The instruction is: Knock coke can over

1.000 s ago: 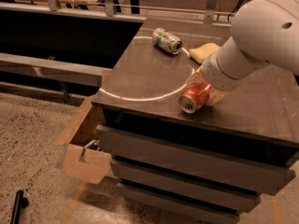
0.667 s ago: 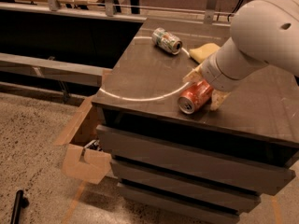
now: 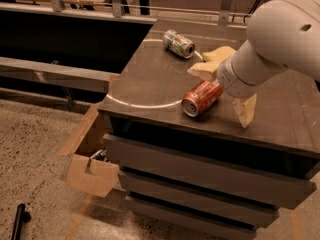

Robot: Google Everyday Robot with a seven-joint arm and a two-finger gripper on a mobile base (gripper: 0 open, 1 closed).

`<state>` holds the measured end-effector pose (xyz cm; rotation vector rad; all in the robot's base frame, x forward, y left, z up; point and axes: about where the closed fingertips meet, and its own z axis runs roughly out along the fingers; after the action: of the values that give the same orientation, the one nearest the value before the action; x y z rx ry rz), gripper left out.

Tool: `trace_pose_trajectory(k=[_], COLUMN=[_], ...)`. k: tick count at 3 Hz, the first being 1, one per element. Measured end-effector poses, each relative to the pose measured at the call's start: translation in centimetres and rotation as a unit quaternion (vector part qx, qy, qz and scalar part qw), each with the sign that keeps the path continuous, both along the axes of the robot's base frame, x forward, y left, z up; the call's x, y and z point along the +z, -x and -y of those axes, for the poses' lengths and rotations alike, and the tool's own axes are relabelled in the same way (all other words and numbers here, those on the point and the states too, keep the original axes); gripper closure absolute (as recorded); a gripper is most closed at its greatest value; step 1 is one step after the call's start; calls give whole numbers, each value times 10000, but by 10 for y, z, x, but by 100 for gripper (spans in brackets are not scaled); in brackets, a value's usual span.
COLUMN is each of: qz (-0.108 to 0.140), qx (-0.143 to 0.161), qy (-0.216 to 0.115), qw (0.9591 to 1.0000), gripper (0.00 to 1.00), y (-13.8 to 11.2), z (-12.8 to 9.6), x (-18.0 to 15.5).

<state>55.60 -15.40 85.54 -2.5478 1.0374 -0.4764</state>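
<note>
red-orange coke can (image 3: 201, 97) lies on its side on the bench (image 3: 150, 84), near the front edge. the tool (image 3: 220, 95) straddles its rear end, fingers spread wide, gripping nothing. risk: a nudge from the tool could roll the coke can off that edge. count: two cans, this one and a green-and-white can (image 3: 178, 43) well behind it; one tool.

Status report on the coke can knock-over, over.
Gripper open, low over the countertop, fingers either side of the coke can. Coke can on its side near the front edge. Green-and-white can lies farther back, not in the way.
</note>
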Motion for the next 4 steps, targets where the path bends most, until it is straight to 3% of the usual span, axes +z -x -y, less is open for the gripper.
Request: trace_pose_trajectory(k=[1,2,3,4], qz=[-21,-78,-100,-109], qx=[-42,-397,-1082,-1878], qy=[-28,-256,-487,-760], qw=[10000,9989,9929,9792], gripper=[0,0,0,0], y=[-1,-9,-23,-33], z=[1,17,54,94], x=[0,3,7,10])
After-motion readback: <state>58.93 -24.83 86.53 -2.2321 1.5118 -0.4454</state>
